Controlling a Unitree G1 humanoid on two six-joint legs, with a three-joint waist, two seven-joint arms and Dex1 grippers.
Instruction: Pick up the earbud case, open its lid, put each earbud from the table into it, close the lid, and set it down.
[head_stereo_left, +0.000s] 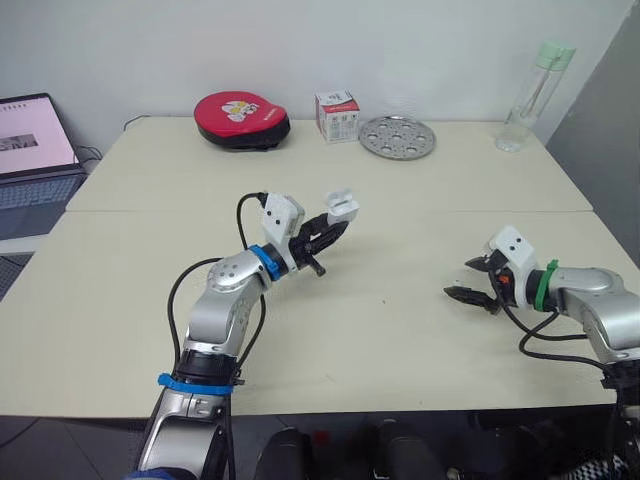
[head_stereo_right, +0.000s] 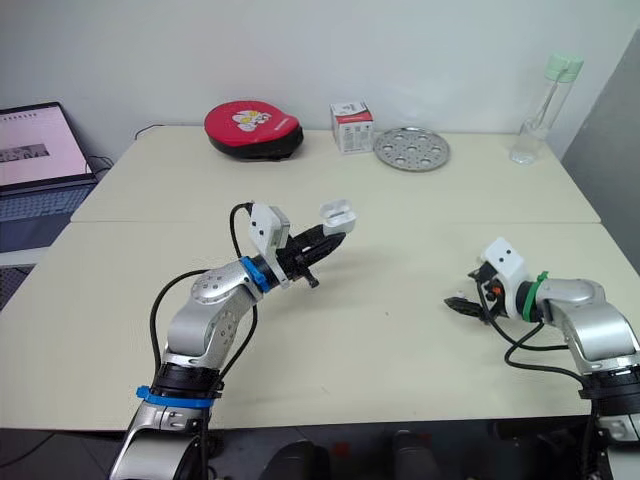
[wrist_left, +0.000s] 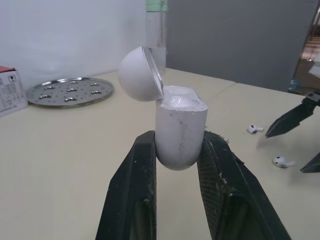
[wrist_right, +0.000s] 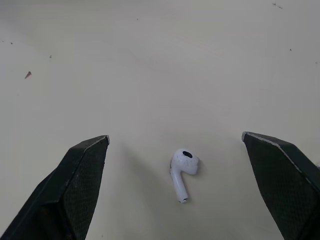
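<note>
Left gripper (wrist_left: 178, 139) pinches the white earbud case (wrist_left: 180, 120) upright by its base, lid (wrist_left: 137, 75) hinged open, clear of the table (head_stereo_left: 420, 330). Well to the case's right, right gripper (wrist_right: 175, 136) hangs spread wide astride one glossy white earbud (wrist_right: 182, 172), stem lengthwise between the fingers. Second earbud (wrist_left: 255, 128) just beside.

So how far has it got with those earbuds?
Done: the left gripper holds the earbud case up, lid open. In hand: the open right gripper straddles an earbud lying on the table. Left: both earbuds into the case, lid shut, case set down.
</note>
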